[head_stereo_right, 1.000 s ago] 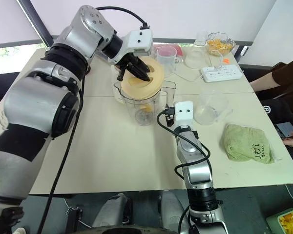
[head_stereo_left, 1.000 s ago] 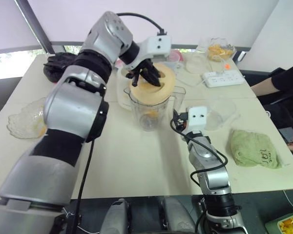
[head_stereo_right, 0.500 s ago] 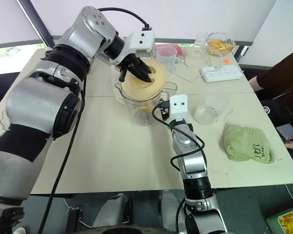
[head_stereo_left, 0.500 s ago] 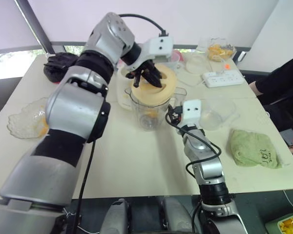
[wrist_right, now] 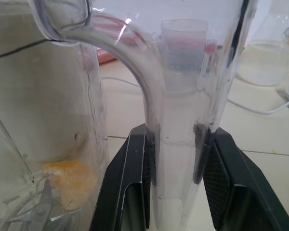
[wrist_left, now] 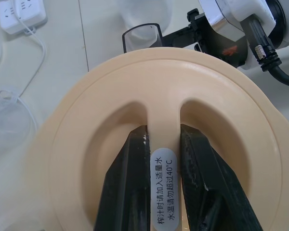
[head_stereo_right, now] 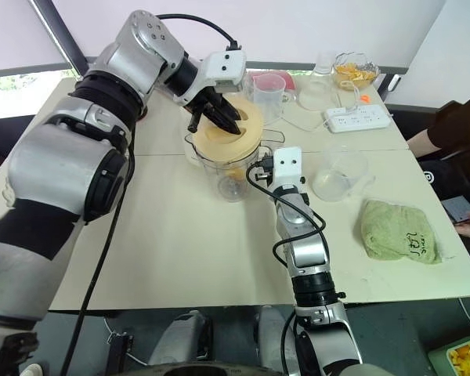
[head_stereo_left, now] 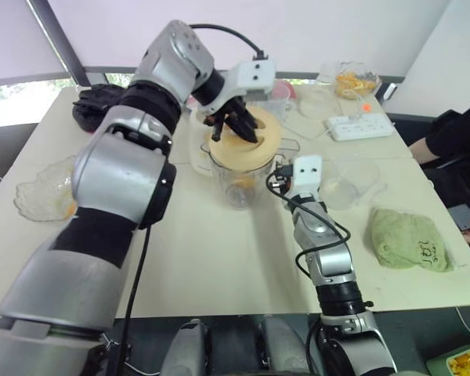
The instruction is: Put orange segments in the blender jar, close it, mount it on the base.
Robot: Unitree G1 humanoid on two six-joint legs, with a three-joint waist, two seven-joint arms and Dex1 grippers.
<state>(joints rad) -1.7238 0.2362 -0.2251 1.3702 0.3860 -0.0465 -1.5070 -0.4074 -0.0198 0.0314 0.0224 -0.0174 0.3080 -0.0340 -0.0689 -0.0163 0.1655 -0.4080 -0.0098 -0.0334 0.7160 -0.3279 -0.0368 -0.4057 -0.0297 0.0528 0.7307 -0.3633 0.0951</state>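
The left tool point(wrist_left: 164, 144) is pinched shut on the raised grip bar of the lid point(wrist_left: 154, 77), which sits tilted on the mouth of the jar point(head_stereo_left: 239, 176) in the middle of the counter point(head_stereo_left: 219, 251). The right tool point(wrist_right: 176, 144) has its fingers point(wrist_right: 135, 178) touching both sides of the jar's clear handle point(wrist_right: 176, 125). Orange segments point(wrist_right: 70, 180) lie at the jar's bottom beside the blade point(wrist_right: 36, 211), partly blurred through the plastic.
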